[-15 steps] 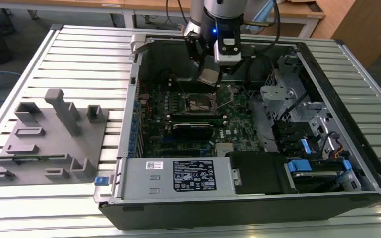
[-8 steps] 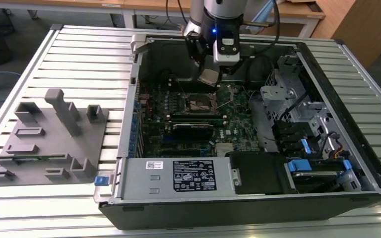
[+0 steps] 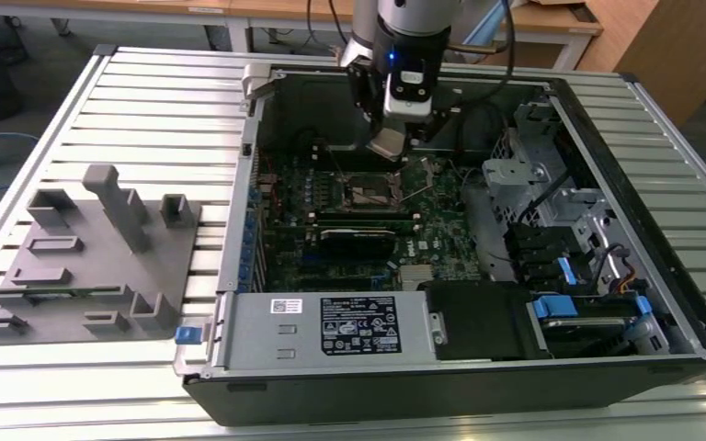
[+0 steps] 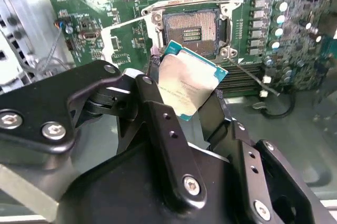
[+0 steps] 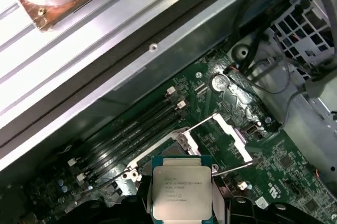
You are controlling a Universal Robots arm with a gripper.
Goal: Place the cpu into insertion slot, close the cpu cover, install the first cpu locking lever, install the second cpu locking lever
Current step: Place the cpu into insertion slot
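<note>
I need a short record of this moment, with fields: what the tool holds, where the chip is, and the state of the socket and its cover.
tool: shut on the chip, gripping two opposite edges
chip: held in the air near the socket, not seated
socket: empty, contacts bare
cover: swung open, off the socket
setting: open computer case on a slatted table; grey holder at the exterior view's left
</note>
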